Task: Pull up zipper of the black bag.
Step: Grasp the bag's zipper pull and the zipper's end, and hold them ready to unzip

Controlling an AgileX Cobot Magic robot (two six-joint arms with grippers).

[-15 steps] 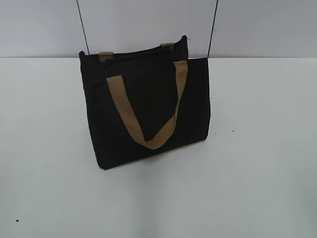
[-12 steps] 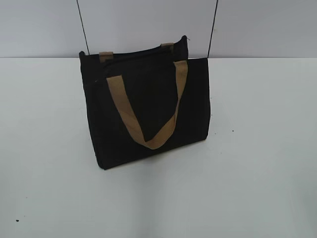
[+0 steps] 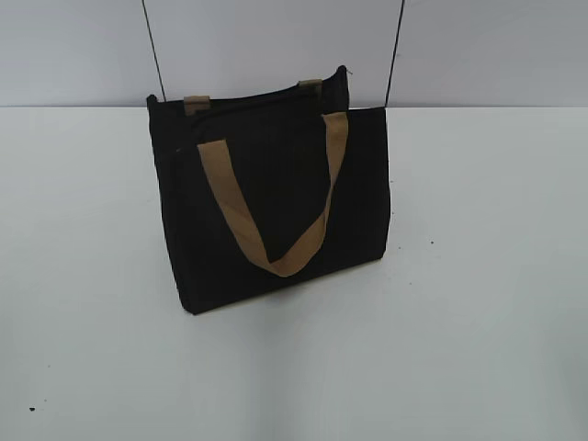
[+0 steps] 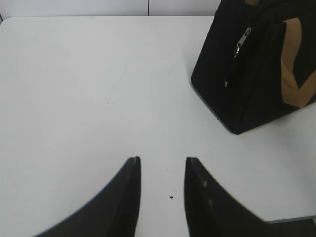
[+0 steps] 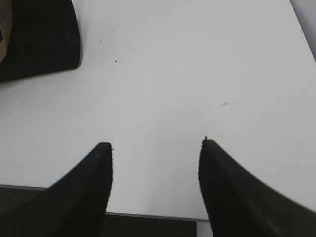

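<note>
The bag [image 3: 276, 202] is seen upright on the white table [image 3: 478, 303], a little left of centre in the exterior view, near the table's far edge by the grey wall [image 3: 496, 46]. One tan handle [image 3: 276, 197] is draped down the bag's front face in a V. Short tan strap ends [image 3: 196, 103] are seen at the bag's top edge. Two thin dark cables [image 3: 154, 50] are seen against the wall behind the bag.

In the left wrist view the bag [image 4: 256, 64] is placed at upper right, with its end face turned to the camera. The zipper [image 4: 237, 57] is seen running down that end face, and its silvery pull tab [image 4: 243, 40] is near the top of it. How far the zipper is closed along the bag's top cannot be told.

The left gripper [image 4: 162, 160] is held over bare table, well apart from the bag, with jaws parted by a narrow gap and nothing between them. A small dark speck [image 4: 171, 197] is seen on the table between the fingers.

The right gripper [image 5: 155, 143] is likewise held over bare table, jaws spread wide, nothing held. Only the bag's lower corner [image 5: 44, 34] is caught at upper left of that view, well apart from the fingers.
</note>
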